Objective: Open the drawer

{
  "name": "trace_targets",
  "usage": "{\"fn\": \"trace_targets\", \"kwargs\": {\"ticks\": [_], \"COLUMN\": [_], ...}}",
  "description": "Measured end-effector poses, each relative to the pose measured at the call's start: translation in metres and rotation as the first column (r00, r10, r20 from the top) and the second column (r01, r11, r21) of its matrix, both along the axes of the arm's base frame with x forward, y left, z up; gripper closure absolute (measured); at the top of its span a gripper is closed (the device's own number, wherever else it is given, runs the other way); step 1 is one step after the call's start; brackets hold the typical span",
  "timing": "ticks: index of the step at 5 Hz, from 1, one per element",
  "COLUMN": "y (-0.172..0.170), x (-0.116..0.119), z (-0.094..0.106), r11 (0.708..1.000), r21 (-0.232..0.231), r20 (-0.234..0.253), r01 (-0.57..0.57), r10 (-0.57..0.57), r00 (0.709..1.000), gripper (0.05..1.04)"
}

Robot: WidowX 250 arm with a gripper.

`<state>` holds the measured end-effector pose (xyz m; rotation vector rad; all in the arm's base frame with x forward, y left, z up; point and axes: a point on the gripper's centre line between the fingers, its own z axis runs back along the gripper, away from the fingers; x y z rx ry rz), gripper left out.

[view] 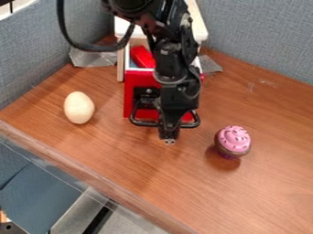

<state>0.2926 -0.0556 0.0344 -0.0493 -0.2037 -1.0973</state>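
The black gripper (pixel 169 137) hangs down in front of the red drawer (pixel 139 81), over the middle of its black handle (pixel 143 123). One end of the handle shows on each side of it. How the gripper and handle touch is hidden. The drawer stands out from the pale cabinet (pixel 121 28), and part of its inside shows behind the front, with a red object (pixel 142 56) in it. The arm covers the right part of the drawer front.
A pale egg-shaped object (pixel 79 108) lies left of the drawer on the wooden surface (pixel 116 151). A pink-topped toy cupcake (pixel 233 141) is at the right. Grey-blue panels (pixel 263 36) stand behind.
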Motion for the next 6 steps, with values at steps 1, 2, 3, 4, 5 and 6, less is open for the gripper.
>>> {"fn": "trace_targets", "kwargs": {"ticks": [1, 2, 3, 4, 5, 6], "y": [-0.001, -0.005, -0.011, -0.014, -0.015, -0.015], "x": [-0.001, -0.003, -0.003, -0.005, -0.006, -0.006], "z": [-0.001, -0.001, 0.000, 0.000, 0.000, 0.003], "r11": [1.000, 1.000, 1.000, 1.000, 1.000, 0.999], "r21": [-0.006, -0.005, -0.011, -0.018, -0.025, -0.030], "r20": [0.001, -0.006, -0.010, -0.018, -0.022, -0.021], "r01": [0.003, 0.017, 0.020, 0.019, 0.015, 0.014], "r10": [-0.003, -0.017, -0.020, -0.020, -0.016, -0.014], "r00": [1.000, 1.000, 1.000, 1.000, 1.000, 1.000], "gripper": [0.940, 0.940, 0.940, 0.940, 0.940, 0.940]}}
